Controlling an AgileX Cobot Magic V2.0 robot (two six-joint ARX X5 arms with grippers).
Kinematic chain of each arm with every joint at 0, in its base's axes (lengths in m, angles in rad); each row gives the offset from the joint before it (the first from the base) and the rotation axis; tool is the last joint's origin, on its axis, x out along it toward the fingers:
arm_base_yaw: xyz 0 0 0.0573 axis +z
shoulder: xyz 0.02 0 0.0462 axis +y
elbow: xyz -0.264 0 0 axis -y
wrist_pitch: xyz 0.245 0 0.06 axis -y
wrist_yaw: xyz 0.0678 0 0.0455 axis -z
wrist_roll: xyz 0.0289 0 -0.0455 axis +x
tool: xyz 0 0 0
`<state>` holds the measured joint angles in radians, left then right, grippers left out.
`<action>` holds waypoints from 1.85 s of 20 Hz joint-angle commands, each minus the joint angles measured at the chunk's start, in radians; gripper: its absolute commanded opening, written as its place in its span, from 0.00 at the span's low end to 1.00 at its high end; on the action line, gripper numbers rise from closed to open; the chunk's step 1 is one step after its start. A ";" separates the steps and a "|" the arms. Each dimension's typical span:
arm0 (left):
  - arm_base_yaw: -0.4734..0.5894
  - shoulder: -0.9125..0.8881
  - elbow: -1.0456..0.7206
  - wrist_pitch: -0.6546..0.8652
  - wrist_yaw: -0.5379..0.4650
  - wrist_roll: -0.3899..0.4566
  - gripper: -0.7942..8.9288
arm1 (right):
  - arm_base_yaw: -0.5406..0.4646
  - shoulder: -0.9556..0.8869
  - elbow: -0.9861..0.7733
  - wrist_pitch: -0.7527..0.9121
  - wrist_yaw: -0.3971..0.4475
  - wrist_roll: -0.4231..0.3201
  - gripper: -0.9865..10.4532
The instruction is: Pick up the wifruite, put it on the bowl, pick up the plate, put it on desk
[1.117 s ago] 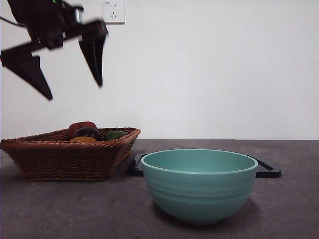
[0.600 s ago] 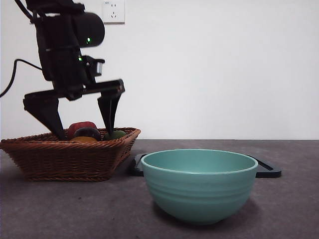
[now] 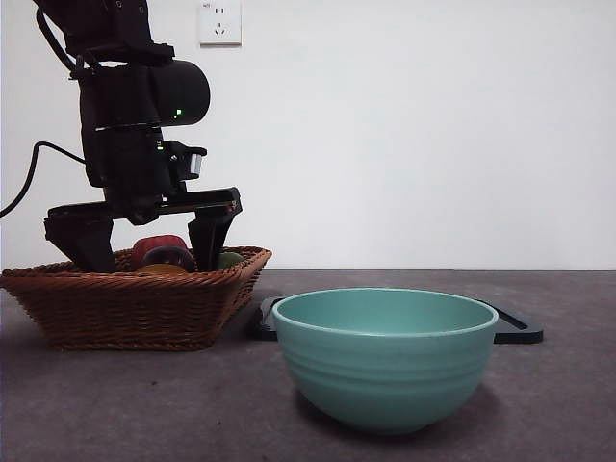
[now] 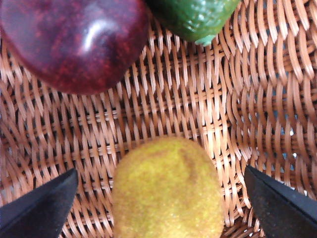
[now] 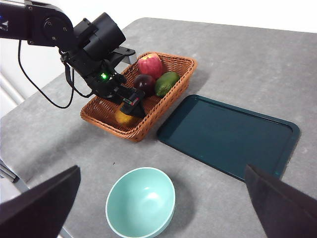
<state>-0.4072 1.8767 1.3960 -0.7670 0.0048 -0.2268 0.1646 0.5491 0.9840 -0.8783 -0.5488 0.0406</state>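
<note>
Descent of left gripper (image 3: 144, 252) into wicker basket (image 3: 125, 308): it has come down from above and is now holding still, and its jaw tips are now below the rim. Jaws are standing wide apart, gripping nothing.

Wifruite (image 4: 167, 191) — lying on the basket floor directly between the two jaws, clear weave showing on each side; judged, the closing grasp is the step now due. Red-and-purple fruit (image 4: 74, 42) and green fruit (image 4: 195, 17) are sitting beyond the jaw tips, apart from the wifruite.

Bowl (image 3: 385, 356) — standing empty on the desk (image 3: 558, 385), well off to one side of the working gripper. Dark tray (image 5: 228, 136) is lying behind it.

Right gripper (image 5: 158, 208) is waiting high above the table, jaws wide, holding nothing.

Obscured: in the front view the jaw tips are disappearing behind the rim and the wifruite is showing only as a sliver; contact with the fruit cannot be told.
</note>
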 commanded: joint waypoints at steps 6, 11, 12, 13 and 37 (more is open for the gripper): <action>-0.005 0.032 0.024 -0.025 -0.002 0.005 0.55 | 0.005 0.003 0.019 0.010 -0.002 0.000 0.64; -0.005 0.047 0.024 -0.033 -0.002 0.006 0.41 | 0.005 0.003 0.019 0.010 -0.002 0.000 0.64; -0.005 0.048 0.024 -0.033 -0.002 0.010 0.36 | 0.005 0.003 0.019 0.010 -0.002 0.000 0.64; -0.005 0.048 0.024 -0.032 -0.002 0.014 0.33 | 0.005 0.003 0.019 0.010 -0.002 0.000 0.64; -0.365 -0.220 0.264 -0.494 -0.002 -0.034 0.33 | 0.004 0.003 0.019 0.008 -0.009 0.001 0.64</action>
<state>-0.7658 1.6463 1.6352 -1.2625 0.0036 -0.2455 0.1646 0.5495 0.9840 -0.8783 -0.5549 0.0410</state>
